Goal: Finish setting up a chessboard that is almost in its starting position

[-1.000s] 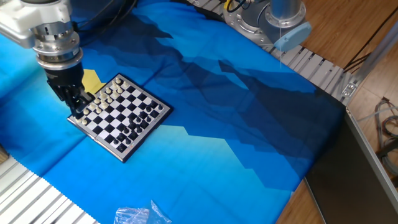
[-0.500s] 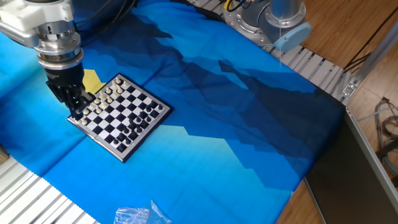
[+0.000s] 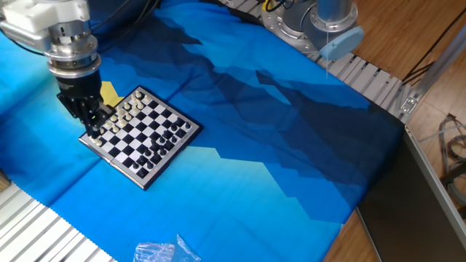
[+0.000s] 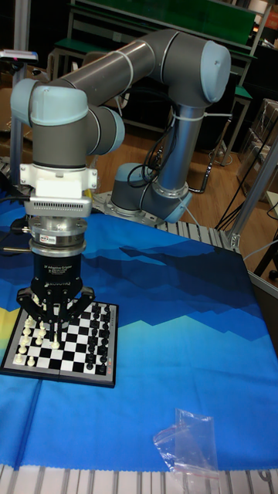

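Observation:
The chessboard (image 3: 149, 131) lies on the blue cloth at the left, with cream pieces along its left side and black pieces along its right. My gripper (image 3: 93, 129) points down at a slight tilt over the board's left, cream-side edge. In the tall fixed view the gripper (image 4: 54, 330) hangs just above the cream rows of the chessboard (image 4: 77, 356). Its fingers are drawn close together, and a thin cream piece (image 4: 55, 338) shows at their tips. The gripper body hides part of the rows behind it.
A clear plastic bag (image 3: 160, 252) lies near the front edge, also seen in the tall view as the bag (image 4: 189, 444). A yellow patch (image 3: 109, 92) sits behind the board. The arm's base (image 3: 313, 25) stands at the back right. Ribbed metal table edge (image 3: 36, 233) borders the cloth.
The gripper has barely moved at the board's left edge. The board and bag have not moved.

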`<control>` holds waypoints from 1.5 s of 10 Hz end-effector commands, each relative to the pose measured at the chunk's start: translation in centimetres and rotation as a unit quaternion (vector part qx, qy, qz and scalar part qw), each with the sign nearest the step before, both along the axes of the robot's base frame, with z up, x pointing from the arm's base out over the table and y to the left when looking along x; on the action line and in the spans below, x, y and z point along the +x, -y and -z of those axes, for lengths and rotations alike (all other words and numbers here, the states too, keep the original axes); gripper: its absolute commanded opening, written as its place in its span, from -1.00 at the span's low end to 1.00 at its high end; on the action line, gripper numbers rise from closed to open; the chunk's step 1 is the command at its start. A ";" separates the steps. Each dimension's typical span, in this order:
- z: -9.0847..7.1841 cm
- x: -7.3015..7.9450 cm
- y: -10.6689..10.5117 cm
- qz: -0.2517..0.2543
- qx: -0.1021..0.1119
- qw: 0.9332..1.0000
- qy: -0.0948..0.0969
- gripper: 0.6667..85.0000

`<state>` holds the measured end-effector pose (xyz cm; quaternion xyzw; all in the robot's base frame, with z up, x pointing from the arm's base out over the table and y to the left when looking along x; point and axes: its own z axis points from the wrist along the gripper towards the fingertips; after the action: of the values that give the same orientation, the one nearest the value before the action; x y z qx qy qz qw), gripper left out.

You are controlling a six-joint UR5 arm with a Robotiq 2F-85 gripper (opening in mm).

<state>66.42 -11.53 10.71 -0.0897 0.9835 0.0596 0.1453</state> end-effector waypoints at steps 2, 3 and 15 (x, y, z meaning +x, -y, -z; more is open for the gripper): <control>-0.2 -1.6 0.3 -0.006 0.005 1.000 0.001 -0.94; -0.2 -1.8 0.4 -0.002 0.006 1.000 -0.001 -0.94; 1.1 -6.2 3.7 -0.037 -0.068 0.993 -0.086 -0.99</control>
<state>60.15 -15.02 9.51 -0.1188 0.9914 0.0081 0.0535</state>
